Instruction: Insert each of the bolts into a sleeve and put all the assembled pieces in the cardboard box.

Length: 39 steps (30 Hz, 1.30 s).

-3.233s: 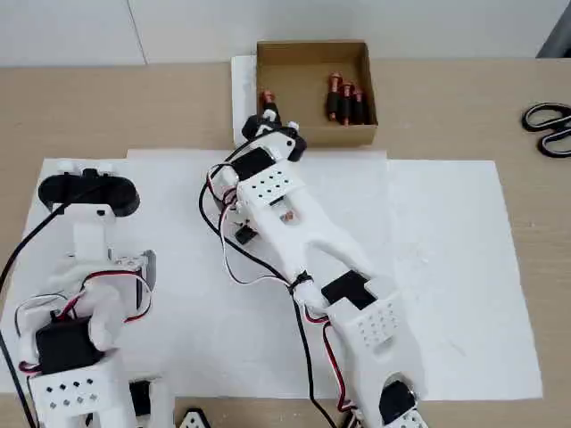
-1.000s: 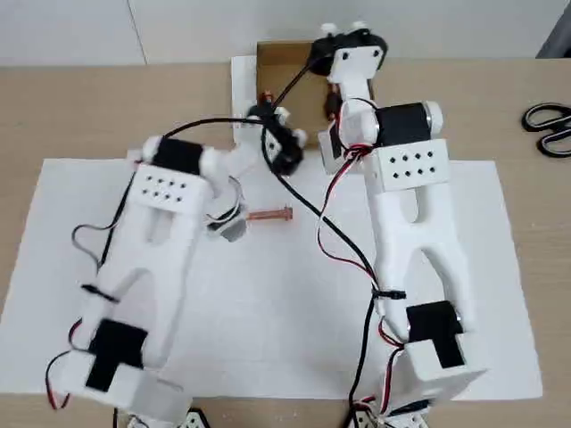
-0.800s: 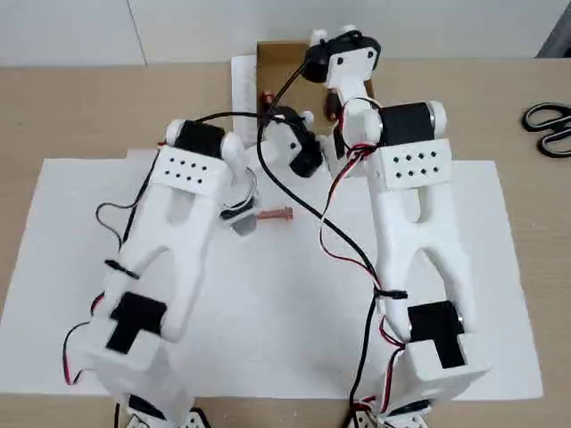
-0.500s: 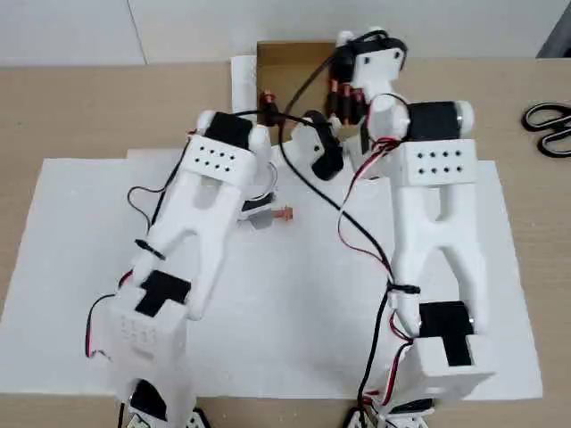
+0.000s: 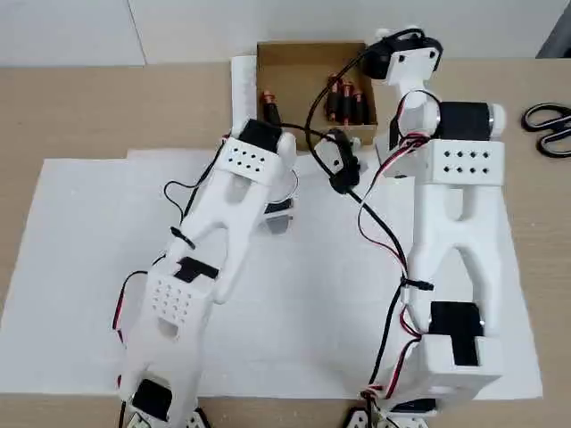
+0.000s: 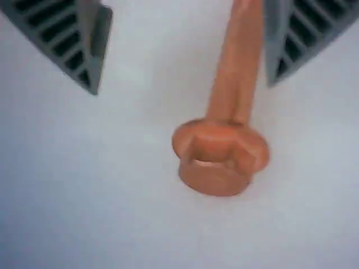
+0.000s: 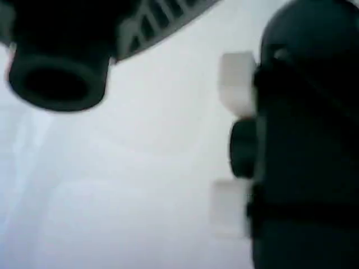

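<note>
- Lying on the white paper (image 6: pixel 112 213), the copper hex-head bolt (image 6: pixel 221 151) sits between the spread grey fingers of the left gripper (image 6: pixel 182 81), its shank close to one finger.
- The right gripper (image 5: pixel 343 171), mid-frame just below the cardboard box (image 5: pixel 308 55), clamps a black sleeve (image 7: pixel 56 75).
- Three assembled pieces (image 5: pixel 346 101) lie in the box's right half, and another piece (image 5: pixel 267 100) lies by its left wall.
- Black cables (image 5: pixel 379 227) trail between the arms.
- Scissors (image 5: pixel 549 125) rest at the right edge of the wooden table (image 5: pixel 107 107), with a pale wall (image 5: pixel 178 27) along the top.
</note>
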Each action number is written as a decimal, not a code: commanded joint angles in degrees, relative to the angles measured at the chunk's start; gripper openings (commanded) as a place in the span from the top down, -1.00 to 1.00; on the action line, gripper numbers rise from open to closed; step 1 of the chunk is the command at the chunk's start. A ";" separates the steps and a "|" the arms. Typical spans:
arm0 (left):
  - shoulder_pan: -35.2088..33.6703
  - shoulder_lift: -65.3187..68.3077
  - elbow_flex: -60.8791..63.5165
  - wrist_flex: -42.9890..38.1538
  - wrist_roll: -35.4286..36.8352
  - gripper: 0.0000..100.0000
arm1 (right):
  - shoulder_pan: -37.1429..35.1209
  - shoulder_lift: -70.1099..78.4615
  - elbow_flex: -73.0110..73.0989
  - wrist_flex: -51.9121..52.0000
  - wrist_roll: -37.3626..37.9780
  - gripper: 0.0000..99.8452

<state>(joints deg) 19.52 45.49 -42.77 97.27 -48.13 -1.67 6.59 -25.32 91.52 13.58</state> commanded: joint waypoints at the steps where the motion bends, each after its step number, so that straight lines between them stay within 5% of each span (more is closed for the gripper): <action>1: 0.00 1.14 -4.00 0.26 -0.35 0.63 | 0.22 -0.22 -1.14 -1.10 0.53 0.99; 21: 1.67 4.66 -5.05 1.41 0.09 0.95 | 0.22 -0.13 -1.14 -1.01 0.35 0.99; 39: 1.32 -15.30 -4.88 3.08 13.45 0.99 | -0.13 -0.13 -1.14 -0.48 0.18 0.99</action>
<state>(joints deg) 21.63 37.85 -45.93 99.38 -37.32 -1.93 6.68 -25.32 91.34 13.58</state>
